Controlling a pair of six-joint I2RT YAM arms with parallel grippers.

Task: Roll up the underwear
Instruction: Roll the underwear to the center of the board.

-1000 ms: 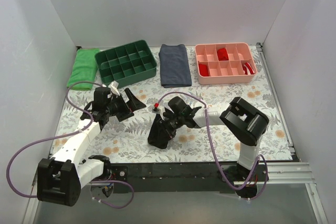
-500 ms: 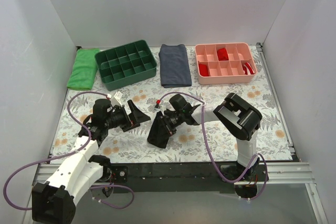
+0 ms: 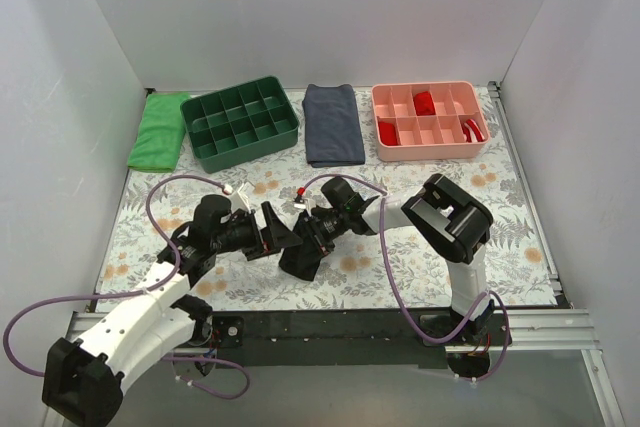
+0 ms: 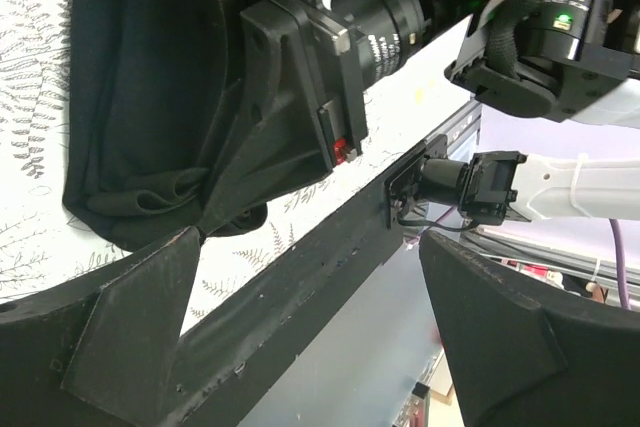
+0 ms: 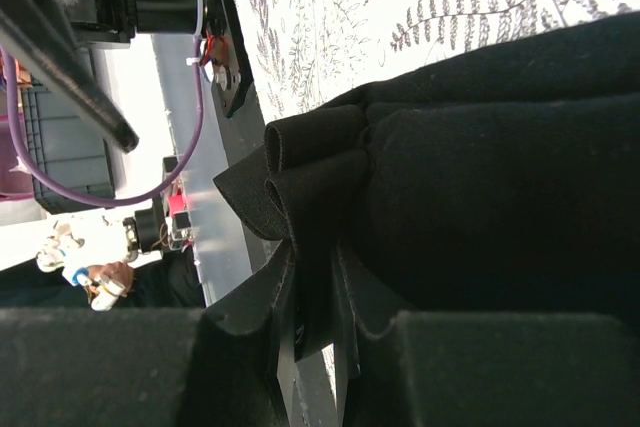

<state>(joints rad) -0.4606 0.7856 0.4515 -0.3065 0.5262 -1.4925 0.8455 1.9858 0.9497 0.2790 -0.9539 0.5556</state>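
Grips the underwear (image 3: pixel 300 257) in the right pincer (image 3: pixel 309 235), in front of the dark green compartment tray (image 3: pixel 240 122) and well apart from it, toward the near edge of the worktop (image 3: pixel 500 217). Shows, in the right wrist view, black fabric gathered into soft folds (image 5: pixel 500 147) and pinched between the closed fingers (image 5: pixel 250 337) of that pincer. Presents the garment from above as a dark bunched heap on the fern-patterned surface, below the tray's right end; cannot tell how much of it rests on the worktop and how much hangs from the grip.

Holds the left pincer (image 3: pixel 283 235) just beside the underwear, on the side toward the tray's left end, jaws spread wide with nothing between them. Looks, from the left wrist camera, past both parted fingers (image 4: pixel 130 337) at the bunched corner of the cloth and the right pincer clamped over it; cannot tell whether a left fingertip touches the fabric.

Leaves along the back of the worktop:
- a green cloth (image 3: pixel 160 132) just left of the tray
- a folded navy-grey cloth (image 3: pixel 332 125) just right of it
- a pink compartment tray (image 3: pixel 430 145) farther right, with small red rolled garments (image 3: pixel 424 102) in several of its compartments.
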